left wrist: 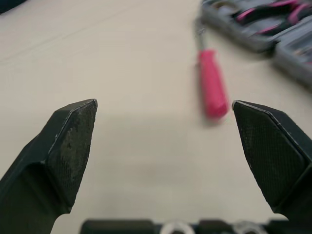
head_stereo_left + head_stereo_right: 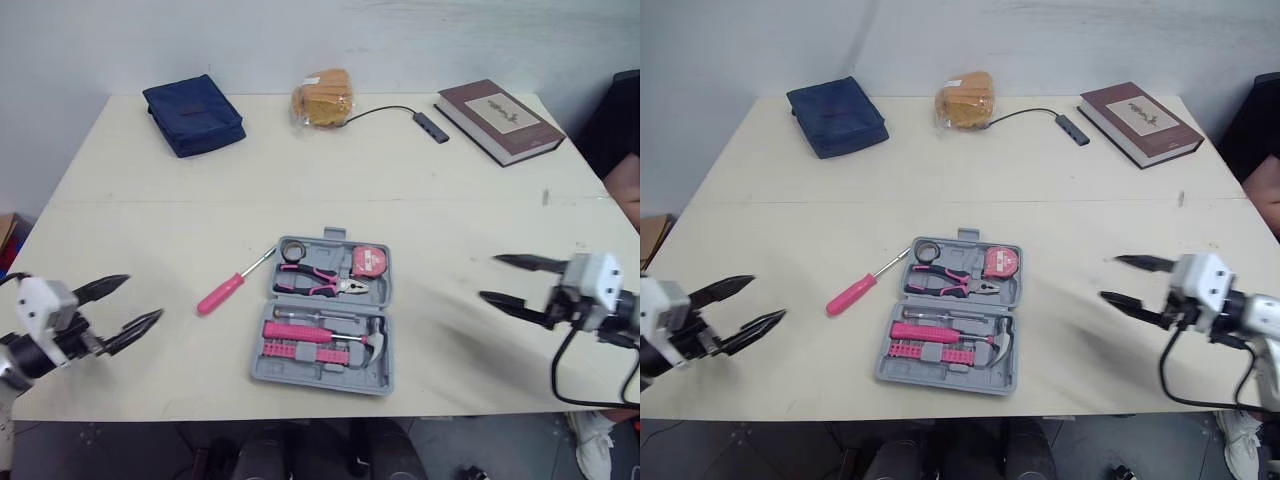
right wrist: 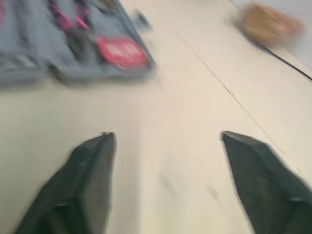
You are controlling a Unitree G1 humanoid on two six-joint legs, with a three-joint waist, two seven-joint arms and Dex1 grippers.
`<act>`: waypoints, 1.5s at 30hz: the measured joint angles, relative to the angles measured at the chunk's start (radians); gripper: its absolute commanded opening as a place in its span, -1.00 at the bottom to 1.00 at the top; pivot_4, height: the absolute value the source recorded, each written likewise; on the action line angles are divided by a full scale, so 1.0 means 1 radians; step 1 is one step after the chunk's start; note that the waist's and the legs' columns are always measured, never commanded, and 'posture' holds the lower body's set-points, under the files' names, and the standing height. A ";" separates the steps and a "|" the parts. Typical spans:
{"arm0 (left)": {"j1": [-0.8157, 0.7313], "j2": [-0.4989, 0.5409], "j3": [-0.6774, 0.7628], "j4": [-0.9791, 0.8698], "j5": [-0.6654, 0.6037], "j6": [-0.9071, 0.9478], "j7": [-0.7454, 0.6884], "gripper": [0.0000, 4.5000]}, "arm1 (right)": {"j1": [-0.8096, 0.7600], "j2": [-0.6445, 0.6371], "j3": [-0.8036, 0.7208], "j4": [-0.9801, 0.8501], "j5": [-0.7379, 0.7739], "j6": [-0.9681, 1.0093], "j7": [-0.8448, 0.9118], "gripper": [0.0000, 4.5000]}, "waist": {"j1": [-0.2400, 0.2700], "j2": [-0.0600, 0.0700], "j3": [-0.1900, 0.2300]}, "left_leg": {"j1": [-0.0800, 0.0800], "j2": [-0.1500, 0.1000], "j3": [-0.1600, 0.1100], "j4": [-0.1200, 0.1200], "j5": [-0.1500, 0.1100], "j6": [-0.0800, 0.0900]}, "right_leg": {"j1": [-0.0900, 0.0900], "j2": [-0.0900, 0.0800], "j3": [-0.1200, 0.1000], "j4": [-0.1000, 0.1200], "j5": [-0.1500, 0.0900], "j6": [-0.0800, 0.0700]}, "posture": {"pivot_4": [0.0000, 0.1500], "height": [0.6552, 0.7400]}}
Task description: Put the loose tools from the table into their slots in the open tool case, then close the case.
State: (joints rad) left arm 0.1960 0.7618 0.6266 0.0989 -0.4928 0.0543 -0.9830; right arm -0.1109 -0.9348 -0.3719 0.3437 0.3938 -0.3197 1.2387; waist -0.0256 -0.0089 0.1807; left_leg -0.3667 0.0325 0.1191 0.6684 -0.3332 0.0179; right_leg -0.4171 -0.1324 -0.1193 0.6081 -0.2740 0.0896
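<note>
The pink-handled screwdriver (image 2: pixel 232 284) lay loose on the table, just beside the open grey plastic tool case (image 2: pixel 320 381). The left gripper (image 2: pixel 144 297) and right gripper (image 2: pixel 490 278) hung wide open, empty. A glancing pinch could roll that round handle away.

text: none legible | book (image 2: pixel 499 121) cover label: too small to read | tape measure (image 2: pixel 368 261) label: unreadable

Pink screwdriver (image 2: pixel 228 287) lies beside open tool case (image 2: pixel 328 315).
</note>
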 measured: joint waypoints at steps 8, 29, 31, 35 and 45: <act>0.070 -0.005 0.125 0.166 0.029 -0.077 0.096 1.00 | 0.033 -0.105 -0.097 0.428 -0.096 -0.214 -0.066 0.97 | -0.003 0.000 0.000 | 0.003 0.001 0.000 -0.002 -0.001 -0.001 | 0.001 -0.003 0.002 0.000 0.000 0.000 | 1.00 1.00; -0.197 0.032 -0.207 -0.193 -0.010 0.356 0.152 1.00 | 0.051 0.168 0.059 -0.325 0.175 0.236 -0.111 0.97 | 0.002 0.001 0.000 | 0.010 0.005 0.002 -0.003 -0.002 -0.007 | 0.005 0.000 0.012 0.002 -0.001 -0.003 | 1.00 1.00; -0.255 0.032 -0.273 -0.208 -0.005 0.432 0.181 1.00 | 0.041 0.191 0.097 -0.382 0.183 0.262 -0.106 0.97 | 0.001 0.001 0.000 | 0.010 0.005 0.002 -0.003 -0.001 -0.007 | 0.005 0.001 0.012 0.003 -0.001 -0.003 | 1.00 1.00; -0.349 0.037 -0.430 -0.243 0.044 0.574 0.237 1.00 | 0.020 0.229 0.209 -0.501 0.184 0.286 -0.085 0.97 | -0.001 0.001 0.000 | 0.010 0.004 0.002 -0.004 -0.001 -0.008 | 0.005 0.002 0.011 0.004 -0.001 -0.003 | 1.00 1.00; -0.408 0.042 -0.551 -0.228 0.126 0.629 0.253 0.88 | 0.017 0.240 0.217 -0.503 0.159 0.281 -0.083 0.99 | 0.003 0.001 0.001 | 0.010 0.003 0.003 -0.003 -0.001 -0.006 | 0.005 0.001 0.009 0.003 -0.001 -0.002 | 1.00 1.00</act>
State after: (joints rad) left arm -0.2118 0.8033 0.0758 -0.1293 -0.3663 0.6835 -0.7298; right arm -0.0936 -0.6953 -0.1548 -0.1597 0.5527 -0.0383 1.1557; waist -0.0225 -0.0080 0.1812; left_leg -0.3569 0.0356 0.1219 0.6655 -0.3344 0.0115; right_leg -0.4121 -0.1311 -0.1107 0.6106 -0.2750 0.0879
